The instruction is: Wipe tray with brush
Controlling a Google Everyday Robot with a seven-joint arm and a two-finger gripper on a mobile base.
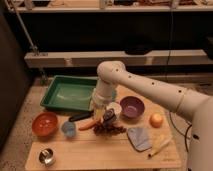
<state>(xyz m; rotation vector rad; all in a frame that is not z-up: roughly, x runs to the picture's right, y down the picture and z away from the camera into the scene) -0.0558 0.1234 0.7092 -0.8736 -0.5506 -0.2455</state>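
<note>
**Claw raised beside the tray, brush just to its left**

The claw (102,111) points down from the white arm (150,90), just off the near right corner of the green tray (56,93). How far it is open, and whether it has hold of anything, I cannot tell.

Just left of the claw and slightly nearer the camera, the black brush (80,117) is seen against the wooden tabletop (100,152), outside the tray (whether claw and brush touch is not clear). Below the claw lie an orange carrot (90,124) and a bunch of dark grapes (111,129).

To its right stands a purple bowl (133,106), and further right an orange fruit (156,120). Down and to the right are a grey-blue cloth (138,137) and a pale yellow stick-like item (159,146).

Further left of the claw, beyond the brush, stand a small blue cup (68,129) and an orange bowl (45,124). A small metal cup (46,156) sits near the tabletop's front left corner. The tray spreads up and to the left of the claw.
</note>
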